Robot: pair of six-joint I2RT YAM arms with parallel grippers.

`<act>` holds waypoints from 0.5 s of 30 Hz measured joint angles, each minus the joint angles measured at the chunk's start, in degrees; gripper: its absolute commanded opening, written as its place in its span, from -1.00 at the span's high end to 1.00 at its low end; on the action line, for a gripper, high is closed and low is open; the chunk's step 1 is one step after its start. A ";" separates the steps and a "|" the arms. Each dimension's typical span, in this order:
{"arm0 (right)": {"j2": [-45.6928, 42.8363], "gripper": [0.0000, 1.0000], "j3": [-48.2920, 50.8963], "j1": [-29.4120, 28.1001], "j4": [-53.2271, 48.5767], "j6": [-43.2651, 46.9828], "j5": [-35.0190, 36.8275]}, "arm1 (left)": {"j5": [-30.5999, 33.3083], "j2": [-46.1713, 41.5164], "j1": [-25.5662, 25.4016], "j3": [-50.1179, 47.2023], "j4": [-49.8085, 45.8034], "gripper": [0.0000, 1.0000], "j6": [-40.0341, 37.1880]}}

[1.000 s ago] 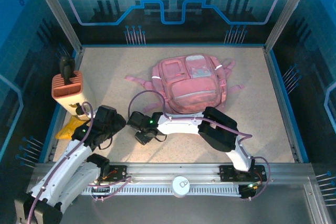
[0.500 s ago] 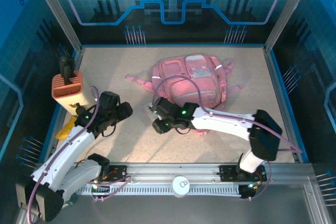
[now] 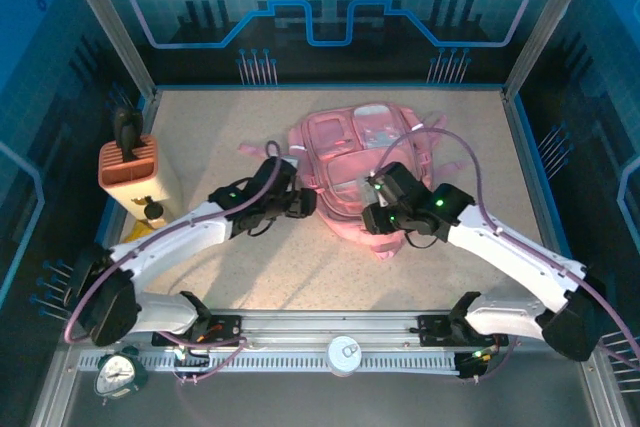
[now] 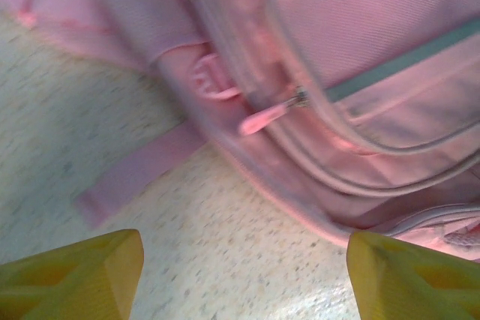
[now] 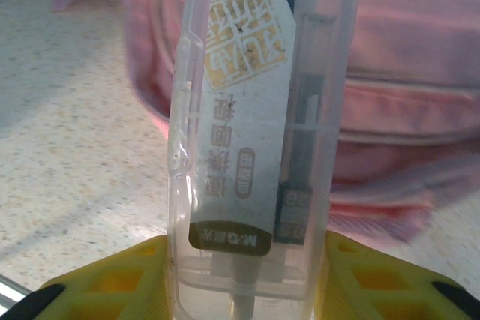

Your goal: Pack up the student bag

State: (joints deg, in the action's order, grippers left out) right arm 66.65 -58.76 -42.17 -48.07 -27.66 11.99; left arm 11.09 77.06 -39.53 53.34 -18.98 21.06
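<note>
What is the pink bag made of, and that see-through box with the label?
The student bag looks like soft woven fabric, matte: a fine weave and stitched seams show. The see-through box seems hard clear plastic, glossy: the bag shows through it and its edges shine.

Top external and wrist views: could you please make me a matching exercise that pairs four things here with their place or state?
Column one:
1. student bag
2. orange ribbed box
3. clear case
4. left gripper

Column two:
A. open, holding nothing
B. at the left edge of the table
C. clamped in the right gripper
D. lying at the middle of the table, toward the far side

Pairs: 1-D, 2-B, 3-C, 4-A
</note>
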 measured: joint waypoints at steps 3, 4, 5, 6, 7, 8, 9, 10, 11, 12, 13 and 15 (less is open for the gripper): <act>-2.03 0.15 2.12 3.41 -1.92 -0.22 -0.55 | -0.44 5.77 -2.97 2.86 3.58 -0.50 -6.78; -2.51 0.15 2.89 4.42 -2.38 -0.39 -0.94 | -0.44 7.91 -3.82 4.24 4.55 -0.51 -9.03; -2.84 0.15 3.63 5.38 -2.69 -0.46 -1.36 | -0.50 10.10 -4.55 5.73 5.44 -0.53 -11.23; -3.06 0.15 4.26 6.16 -2.93 -0.61 -1.79 | -0.50 11.82 -5.09 6.88 6.19 -0.54 -12.96; -3.32 0.15 5.18 7.06 -2.93 -0.63 -2.16 | -0.66 13.81 -5.73 8.09 7.26 -0.56 -15.15; -3.54 0.15 6.03 7.87 -2.93 -0.66 -2.60 | -0.66 15.50 -6.27 9.03 8.07 -0.58 -17.20; -3.69 0.15 6.69 8.48 -2.91 -0.68 -3.06 | -0.61 16.90 -6.73 9.75 8.66 -0.60 -18.80; -3.80 0.15 7.37 9.27 -2.95 -0.76 -3.61 | -0.39 18.43 -7.26 10.51 9.22 -0.61 -20.63; -3.93 0.16 8.20 10.14 -2.67 -0.85 -4.13 | -0.20 20.00 -7.74 11.34 9.51 -0.61 -22.36; -4.07 0.16 8.87 10.78 -2.43 -0.85 -4.59 | -0.13 21.35 -8.04 12.17 9.51 -0.62 -23.65; -4.20 0.16 9.60 11.43 -2.27 -0.87 -5.16 | 0.04 22.84 -8.31 13.07 9.64 -0.62 -24.85; -4.24 0.17 10.73 12.39 -1.97 -0.85 -6.03 | 0.28 25.31 -8.68 14.43 10.05 -0.62 -27.10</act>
State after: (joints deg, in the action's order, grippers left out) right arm 62.41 -48.03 -29.78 -50.04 -28.51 5.96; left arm 11.38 102.37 -48.21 67.77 -8.93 -6.04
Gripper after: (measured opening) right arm 0.419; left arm 0.810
